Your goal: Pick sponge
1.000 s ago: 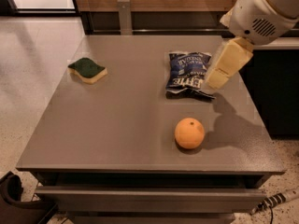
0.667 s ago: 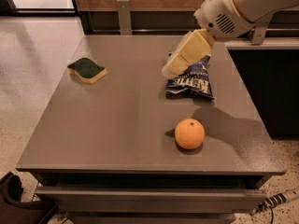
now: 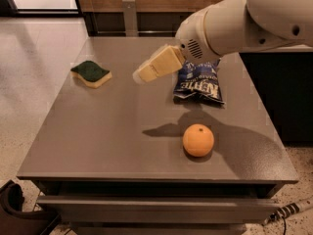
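Note:
The sponge (image 3: 91, 73) lies flat on the far left part of the grey table (image 3: 107, 141), dark green top up, pale yellow foam below. My gripper (image 3: 142, 74) with pale yellow fingers hangs above the table's middle, to the right of the sponge and apart from it. It holds nothing that I can see. The white arm reaches in from the upper right.
A blue chip bag (image 3: 199, 83) lies at the back right, partly under the arm. An orange (image 3: 198, 140) sits at the front right. A wooden wall and a post stand behind the table. A dark cabinet is on the right.
The arm has swung left across the table, from over the chip bag toward the sponge. The sponge, bag and orange have not moved.

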